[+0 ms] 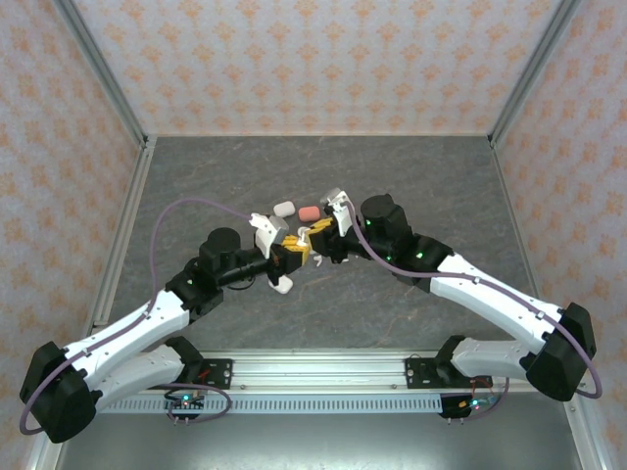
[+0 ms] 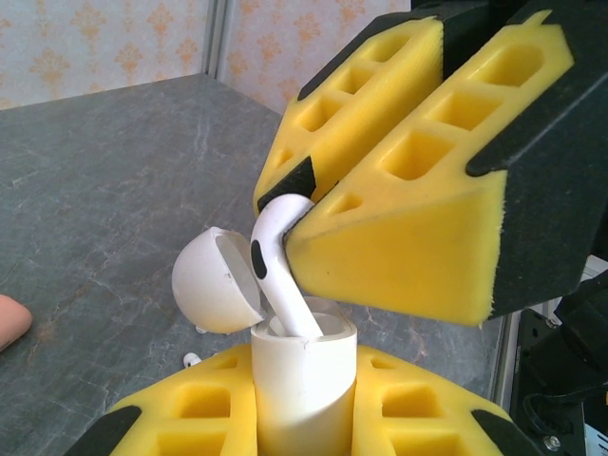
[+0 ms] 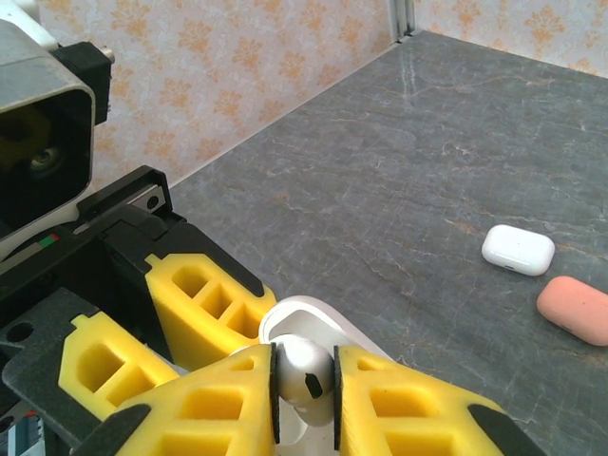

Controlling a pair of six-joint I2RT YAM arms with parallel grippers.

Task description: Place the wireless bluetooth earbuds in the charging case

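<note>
left claw (image 1: 292,257): clenched on the open white case (image 2: 302,380)
right claw (image 3: 304,391): clenched on a white earbud (image 2: 280,275)
earbud position: stem tip inside the case mouth, head above the rim
done: earbud aligned and partly entered
left to do: seat it fully, release it; another earbud (image 2: 190,359) lay loose on the table

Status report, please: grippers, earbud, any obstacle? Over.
Left gripper shut on open case. Right gripper shut on earbud, stem tip inside case. Spare white case and pink case lie apart.
</note>
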